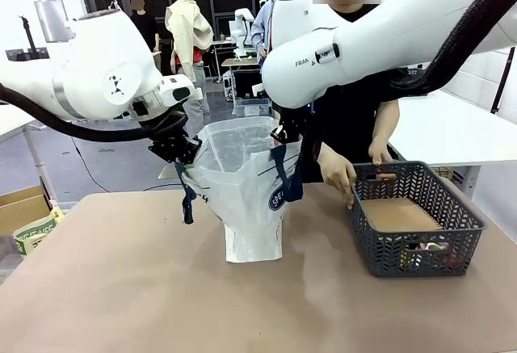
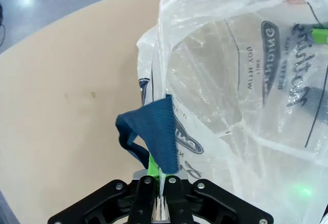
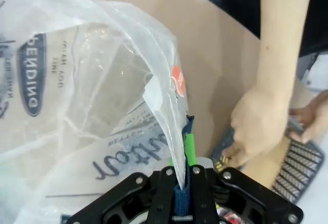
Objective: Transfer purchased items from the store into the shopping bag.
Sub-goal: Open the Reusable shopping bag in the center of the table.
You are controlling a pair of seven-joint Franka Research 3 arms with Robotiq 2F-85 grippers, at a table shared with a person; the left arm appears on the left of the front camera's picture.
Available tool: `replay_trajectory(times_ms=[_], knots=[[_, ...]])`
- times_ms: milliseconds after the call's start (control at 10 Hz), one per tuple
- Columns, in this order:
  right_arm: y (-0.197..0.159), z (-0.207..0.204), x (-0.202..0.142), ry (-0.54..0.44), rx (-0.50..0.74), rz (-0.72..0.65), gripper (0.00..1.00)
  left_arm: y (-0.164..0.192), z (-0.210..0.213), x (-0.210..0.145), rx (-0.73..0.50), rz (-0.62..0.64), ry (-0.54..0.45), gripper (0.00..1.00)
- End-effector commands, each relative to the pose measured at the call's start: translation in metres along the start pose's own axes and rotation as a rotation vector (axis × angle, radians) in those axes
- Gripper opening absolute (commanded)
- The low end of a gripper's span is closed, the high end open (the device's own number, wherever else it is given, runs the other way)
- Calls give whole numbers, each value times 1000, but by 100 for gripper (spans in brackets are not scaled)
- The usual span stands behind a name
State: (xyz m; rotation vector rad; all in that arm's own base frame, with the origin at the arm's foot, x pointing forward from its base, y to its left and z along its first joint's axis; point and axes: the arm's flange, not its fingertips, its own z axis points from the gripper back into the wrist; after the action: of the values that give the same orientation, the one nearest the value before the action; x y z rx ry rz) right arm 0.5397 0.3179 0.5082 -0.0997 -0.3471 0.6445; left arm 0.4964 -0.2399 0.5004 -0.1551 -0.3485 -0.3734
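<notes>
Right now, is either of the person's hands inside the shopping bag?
No: the person's hands are both at the grey basket's rim, apart from the shopping bag.

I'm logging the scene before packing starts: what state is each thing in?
Translucent whitish plastic shopping bag: upright on table, mouth held open.
Dark grey slotted plastic basket: on table, person's hand at its rim.
Left gripper: shut on the bag's rim.
Right gripper: shut on the bag's rim.
</notes>
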Motion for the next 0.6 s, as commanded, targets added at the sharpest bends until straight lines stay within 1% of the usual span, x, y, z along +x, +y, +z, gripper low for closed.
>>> replay_trajectory(times_ms=[0, 500], knots=[[3, 0, -17, -24, -34, -24, 0, -2, -2, -14, -24, 19, -38, 0], [-3, 6, -29, -24, -22, -65, 0, 9, 6, -18, -62, 22, -83, 0]])
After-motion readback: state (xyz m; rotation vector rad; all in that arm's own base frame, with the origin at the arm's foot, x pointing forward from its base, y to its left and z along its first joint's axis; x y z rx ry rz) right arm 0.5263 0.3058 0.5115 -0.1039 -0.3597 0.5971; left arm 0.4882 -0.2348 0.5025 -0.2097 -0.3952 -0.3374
